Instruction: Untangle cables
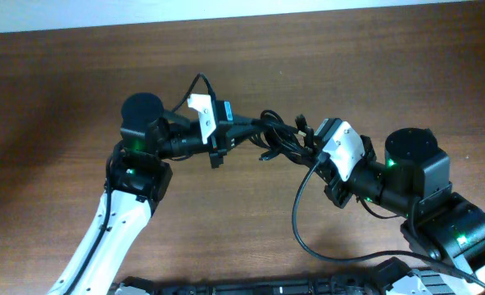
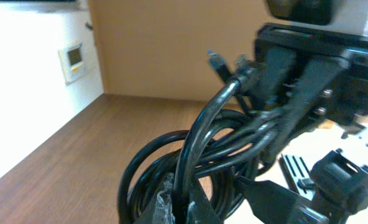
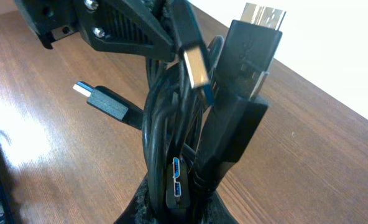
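A tangle of black cables [image 1: 274, 135] hangs in the air between my two grippers above the wooden table. My left gripper [image 1: 244, 129] is shut on one side of the bundle; in the left wrist view its fingers [image 2: 183, 208] pinch a thick black loop of the cables [image 2: 209, 140]. My right gripper [image 1: 306, 146] is shut on the other side; in the right wrist view its jaws [image 3: 187, 199] clamp several strands, with a large USB plug [image 3: 246, 43], a blue-tipped plug [image 3: 196, 68] and a small plug [image 3: 100, 102] sticking out.
The brown wooden table [image 1: 62, 90] runs under both arms. A thin black robot lead [image 1: 308, 238] loops over the table in front of my right arm. A white wall with a wall panel [image 2: 72, 59] shows in the left wrist view.
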`<state>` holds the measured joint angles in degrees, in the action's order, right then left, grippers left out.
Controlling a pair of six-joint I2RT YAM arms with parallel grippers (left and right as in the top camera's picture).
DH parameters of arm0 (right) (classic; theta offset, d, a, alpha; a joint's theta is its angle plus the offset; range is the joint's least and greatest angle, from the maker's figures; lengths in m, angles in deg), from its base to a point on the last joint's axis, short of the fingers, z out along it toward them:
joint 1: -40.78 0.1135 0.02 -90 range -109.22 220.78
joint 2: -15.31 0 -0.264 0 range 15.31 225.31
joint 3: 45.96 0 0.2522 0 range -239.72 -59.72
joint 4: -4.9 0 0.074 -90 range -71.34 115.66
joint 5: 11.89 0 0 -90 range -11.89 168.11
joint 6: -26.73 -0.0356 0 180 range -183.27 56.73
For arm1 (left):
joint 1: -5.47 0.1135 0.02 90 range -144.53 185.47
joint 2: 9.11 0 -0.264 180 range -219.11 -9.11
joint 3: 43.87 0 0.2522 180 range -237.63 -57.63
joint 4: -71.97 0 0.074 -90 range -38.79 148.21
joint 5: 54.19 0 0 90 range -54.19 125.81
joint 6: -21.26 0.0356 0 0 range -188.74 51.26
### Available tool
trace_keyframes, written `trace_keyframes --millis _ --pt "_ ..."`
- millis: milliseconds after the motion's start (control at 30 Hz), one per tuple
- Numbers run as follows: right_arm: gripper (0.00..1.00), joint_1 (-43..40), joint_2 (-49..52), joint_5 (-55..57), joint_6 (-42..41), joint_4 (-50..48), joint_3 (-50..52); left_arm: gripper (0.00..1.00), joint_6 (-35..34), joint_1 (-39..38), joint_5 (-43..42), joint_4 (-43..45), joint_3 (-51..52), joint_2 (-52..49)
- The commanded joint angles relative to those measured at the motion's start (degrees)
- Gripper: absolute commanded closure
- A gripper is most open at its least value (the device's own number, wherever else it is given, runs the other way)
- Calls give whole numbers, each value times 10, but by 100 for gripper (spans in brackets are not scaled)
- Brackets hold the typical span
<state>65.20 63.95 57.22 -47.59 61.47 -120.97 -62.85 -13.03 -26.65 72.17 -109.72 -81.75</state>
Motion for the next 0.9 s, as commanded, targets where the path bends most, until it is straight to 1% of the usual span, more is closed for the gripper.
trace_keyframes --millis 0,67,167,200,300,333,400,533,600,700,733,767,800,833,867 --pt "96 3 -3 -14 10 -1 -4 100 -72 5 109 3 -8 3" --pt "96 3 -3 -9 10 -1 -4 100 -111 5 144 3 -8 3" --pt "96 3 -3 6 10 3 -3 100 -222 5 218 5 -8 3" --pt "96 3 -3 13 10 7 -3 100 -246 5 224 10 -8 3" --pt "96 3 -3 46 7 30 -3 100 -280 4 218 52 -8 3" --pt "96 3 -3 58 3 35 -3 100 -290 4 212 71 -8 3" --pt "96 3 -3 62 3 35 -3 100 -290 3 211 81 -8 4" --pt "96 3 -3 64 3 37 -3 100 -290 3 209 81 -8 4" --pt "96 3 -3 64 3 38 -3 100 -296 3 256 79 -8 4" --pt "96 3 -3 63 3 35 -3 100 -331 3 293 64 -8 4" --pt "96 3 -3 63 3 34 -3 100 -330 2 284 63 -8 4" --pt "95 3 -3 61 3 33 -3 100 -328 -1 257 66 -8 4" --pt "85 3 -3 61 1 32 -3 100 -308 -2 232 69 -8 4" --pt "75 3 -3 61 -1 28 -3 100 -271 -2 179 87 -8 4" --pt "67 3 -3 56 -1 24 -3 100 -247 -2 136 108 -8 4"
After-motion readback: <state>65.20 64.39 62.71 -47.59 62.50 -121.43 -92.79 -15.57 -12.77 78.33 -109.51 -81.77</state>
